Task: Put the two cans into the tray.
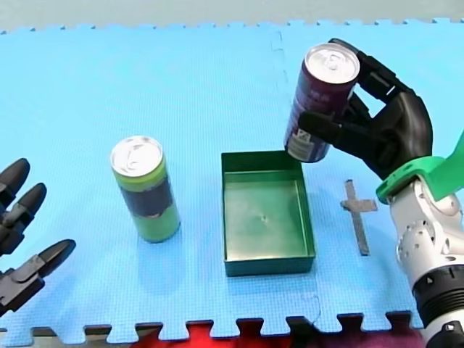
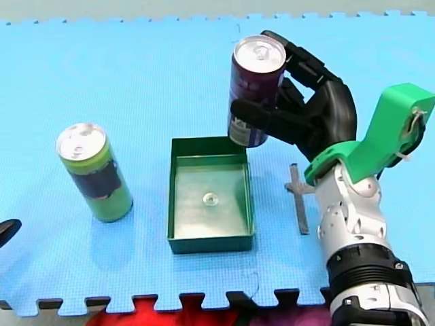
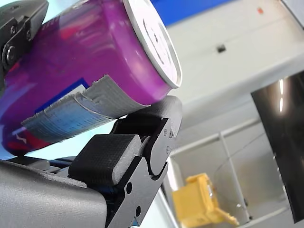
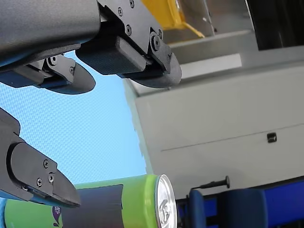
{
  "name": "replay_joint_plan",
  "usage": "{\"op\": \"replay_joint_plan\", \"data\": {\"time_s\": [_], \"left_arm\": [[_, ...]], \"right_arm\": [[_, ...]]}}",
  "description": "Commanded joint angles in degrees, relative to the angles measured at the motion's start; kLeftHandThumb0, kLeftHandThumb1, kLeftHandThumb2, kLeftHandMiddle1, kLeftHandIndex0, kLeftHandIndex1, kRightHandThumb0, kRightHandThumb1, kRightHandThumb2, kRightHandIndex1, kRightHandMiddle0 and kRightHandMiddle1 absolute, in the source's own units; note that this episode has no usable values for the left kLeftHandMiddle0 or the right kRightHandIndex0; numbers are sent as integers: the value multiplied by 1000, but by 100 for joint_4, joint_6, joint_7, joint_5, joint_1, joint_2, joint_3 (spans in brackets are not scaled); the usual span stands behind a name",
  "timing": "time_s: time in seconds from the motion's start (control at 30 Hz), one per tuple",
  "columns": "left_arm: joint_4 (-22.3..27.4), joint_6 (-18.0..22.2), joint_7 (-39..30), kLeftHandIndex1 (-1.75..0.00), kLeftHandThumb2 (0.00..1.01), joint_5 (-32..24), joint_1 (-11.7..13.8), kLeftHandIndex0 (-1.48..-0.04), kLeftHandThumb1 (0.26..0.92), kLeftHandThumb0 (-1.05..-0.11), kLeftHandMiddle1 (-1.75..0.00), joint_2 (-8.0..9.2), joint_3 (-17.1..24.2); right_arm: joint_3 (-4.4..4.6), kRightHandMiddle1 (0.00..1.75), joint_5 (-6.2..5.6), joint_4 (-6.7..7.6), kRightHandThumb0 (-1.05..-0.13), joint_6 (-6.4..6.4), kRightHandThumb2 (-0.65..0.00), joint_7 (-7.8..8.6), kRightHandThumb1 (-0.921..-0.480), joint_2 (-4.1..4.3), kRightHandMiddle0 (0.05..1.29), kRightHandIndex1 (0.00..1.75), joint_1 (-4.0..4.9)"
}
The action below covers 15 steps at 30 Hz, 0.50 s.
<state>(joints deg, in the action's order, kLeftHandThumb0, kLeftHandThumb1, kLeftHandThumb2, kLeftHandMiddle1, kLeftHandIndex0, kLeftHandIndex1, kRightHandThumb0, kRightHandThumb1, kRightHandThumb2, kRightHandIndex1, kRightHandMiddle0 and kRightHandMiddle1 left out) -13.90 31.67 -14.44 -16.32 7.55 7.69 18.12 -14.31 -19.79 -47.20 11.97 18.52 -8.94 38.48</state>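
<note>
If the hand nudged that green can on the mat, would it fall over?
Probably. The green can is tall and narrow, upright on the foam mat, so a push near its top would likely tip it. Lying down, its round body should roll. Its smooth sides might slip in the open left hand at the mat's edge.

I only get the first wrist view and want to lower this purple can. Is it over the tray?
Observer: Roughly. The right hand holds the purple can tilted in the air by the far right corner of the green tray.
Operator: Any can in the tray?
Observer: No can inside it.
Operator: Where's the other one?
Observer: The green can stands upright on the blue mat left of the tray; the left hand, holding nothing, is at the mat's left edge.
</note>
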Motion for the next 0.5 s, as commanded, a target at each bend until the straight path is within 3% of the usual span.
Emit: {"op": "replay_joint_plan", "data": {"time_s": [0.0, 0.23, 0.47], "left_arm": [[61, -43, 40, 0, 0, 36, 27, -527, 696, -866, 0, 0, -12], [113, -94, 72, 0, 0, 38, 48, -526, 694, -852, -1, -14, -17], [112, -83, 58, 0, 0, 25, 63, -525, 689, -836, 0, -12, -13]], "right_arm": [[18, 1, -45, 85, -345, -3, 0, -7, -758, -46, 1258, 4, 62], [117, 0, -5, 240, -345, -58, 0, -141, -754, -192, 1258, 2, 6], [299, 0, 81, 465, -344, -110, 0, -291, -752, -424, 1256, 1, -159]]}}
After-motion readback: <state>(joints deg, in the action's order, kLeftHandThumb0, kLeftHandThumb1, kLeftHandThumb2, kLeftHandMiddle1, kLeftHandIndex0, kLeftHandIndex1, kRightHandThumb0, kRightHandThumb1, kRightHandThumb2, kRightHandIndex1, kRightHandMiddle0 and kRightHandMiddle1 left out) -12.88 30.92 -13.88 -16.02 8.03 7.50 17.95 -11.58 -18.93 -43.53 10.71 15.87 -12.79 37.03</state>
